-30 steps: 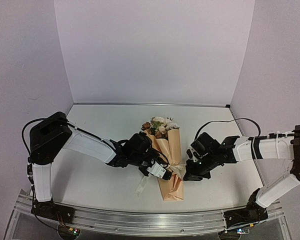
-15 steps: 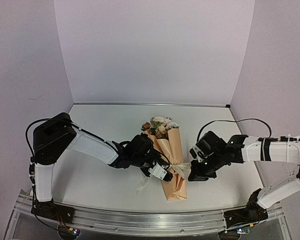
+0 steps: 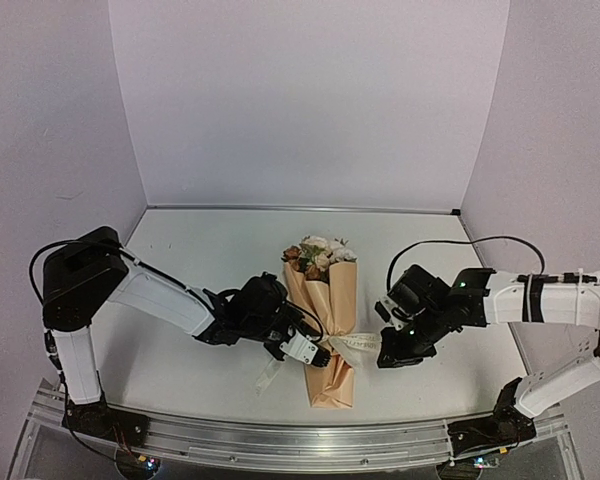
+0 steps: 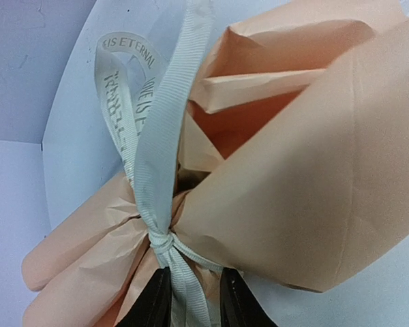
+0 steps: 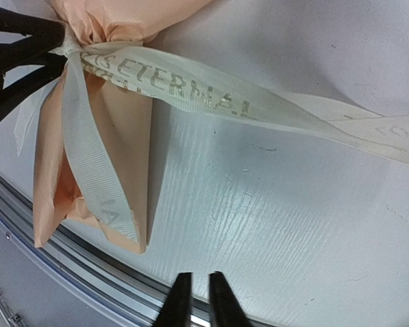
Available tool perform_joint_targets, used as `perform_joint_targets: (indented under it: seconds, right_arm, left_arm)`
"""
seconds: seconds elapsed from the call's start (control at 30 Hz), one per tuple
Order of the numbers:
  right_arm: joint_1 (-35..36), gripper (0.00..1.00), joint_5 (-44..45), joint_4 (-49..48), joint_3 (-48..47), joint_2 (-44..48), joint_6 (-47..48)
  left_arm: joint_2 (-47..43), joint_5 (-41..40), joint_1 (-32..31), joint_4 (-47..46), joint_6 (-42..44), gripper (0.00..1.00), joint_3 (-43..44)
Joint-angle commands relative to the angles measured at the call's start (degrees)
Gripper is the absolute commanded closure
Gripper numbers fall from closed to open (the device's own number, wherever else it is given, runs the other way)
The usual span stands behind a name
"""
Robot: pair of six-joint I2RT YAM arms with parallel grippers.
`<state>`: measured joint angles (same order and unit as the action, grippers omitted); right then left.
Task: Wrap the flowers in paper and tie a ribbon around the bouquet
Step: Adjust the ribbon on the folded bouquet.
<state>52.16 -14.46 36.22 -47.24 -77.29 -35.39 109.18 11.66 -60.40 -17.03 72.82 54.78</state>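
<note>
Left wrist view: cream satin ribbon [image 4: 165, 170] knotted round the peach paper-cone bouquet [image 4: 313, 191], near tail running into my left gripper [image 4: 194, 296], likely for tension, though I cannot tell if it clamps; right gripper [image 5: 200, 300] barely parted, empty.

You have the bouquet [image 3: 330, 310] lying on the table [image 3: 200, 250] between the two arms. Its flowers [image 3: 317, 254] point at the far wall, and the foot of the paper [image 3: 332, 385] points toward the near edge. The ribbon [image 3: 358, 344] crosses the narrow waist. One tail lies out to the right and another trails down-left onto the table. Your left gripper [image 3: 308, 350] sits against the waist from the left, touching the wrap. Your right gripper [image 3: 384, 352] is low, just beside the right tail's end. From up here you cannot tell whether it touches, nor how either gripper's jaws stand.
</note>
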Motion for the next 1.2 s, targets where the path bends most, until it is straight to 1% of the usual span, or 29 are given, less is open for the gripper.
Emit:
perform_joint_targets:
  seconds: [0.0,0.07,0.13,0.23,0.37,0.4,0.53,0.63,0.67,0.7,0.8,0.83,0.93,1.0,1.07,1.17]
  right_arm:
    - [0.2,0.63,-0.9,-3.0,-4.2,-1.4,2.3]
    - [0.2,0.51,-1.6,-6.2,-3.4,-1.9,0.5]
    - [0.2,0.42,-3.3,-11.5,-2.3,-3.0,-1.9]
    - [0.2,0.37,-6.2,-18.3,-1.1,-5.6,-6.0]
    - [0.2,0.29,-5.5,-23.3,1.8,-7.1,-8.8]
    - [0.2,0.27,-5.5,-24.2,2.3,-7.3,-9.4]
    - [0.2,0.27,-5.1,-27.3,4.5,-7.9,-12.3]
    - [0.2,0.29,-5.1,-30.6,6.6,-8.0,-14.5]
    - [0.2,0.31,-5.3,-31.9,7.0,-8.2,-15.3]
    - [0.2,0.32,-5.6,-33.2,7.1,-8.6,-15.8]
    - [0.2,0.38,-5.7,-35.5,7.9,-9.4,-17.4]
    - [0.2,0.40,-5.7,-35.8,8.1,-9.5,-17.8]
    - [0.2,0.47,-6.5,-38.4,8.3,-10.1,-19.0]
    - [0.2,0.51,-6.6,-39.2,8.8,-10.1,-19.7]
    - [0.2,0.51,-6.7,-40.6,9.4,-9.9,-20.0]
    - [0.2,0.50,-6.2,-41.7,10.5,-9.0,-20.5]
  left_arm:
    - [-7.4,-2.3,-0.2,-3.6,-4.4,0.73,-5.0]
    - [-8.5,-2.8,-0.4,-5.5,-5.1,0.71,-6.2]
    - [-9.1,-2.8,-0.5,-7.3,-5.2,0.69,-6.9]
    - [-9.9,-3.0,-0.8,-10.2,-5.1,0.65,-7.6]
    - [-10.7,-3.4,-0.9,-11.8,-5.9,0.61,-8.1]
    - [-11.0,-3.3,-0.8,-12.4,-6.3,0.60,-8.2]
    - [-10.8,-2.8,-0.9,-14.0,-8.5,0.50,-7.2]
    - [-9.8,-3.6,-0.9,-12.2,-14.5,0.46,-3.4]
    - [-9.6,-4.0,-0.9,-11.3,-18.2,0.46,-2.0]
    - [-9.6,-4.4,-0.9,-10.9,-24.3,0.46,-0.9]
    - [-9.7,-9.9,-0.9,-9.4,-38.6,0.43,3.0]
    - [-9.6,-12.8,-0.8,-6.6,-45.4,0.43,4.8]
    - [-9.1,-15.4,-0.5,4.1,-60.6,0.42,12.6]
    - [-9.1,-14.1,0.2,9.5,-71.8,0.43,15.3]
    - [-10.1,-13.2,1.5,12.0,-83.7,0.43,15.1]
    - [-11.5,-3.5,6.6,14.7,-96.8,0.43,13.6]
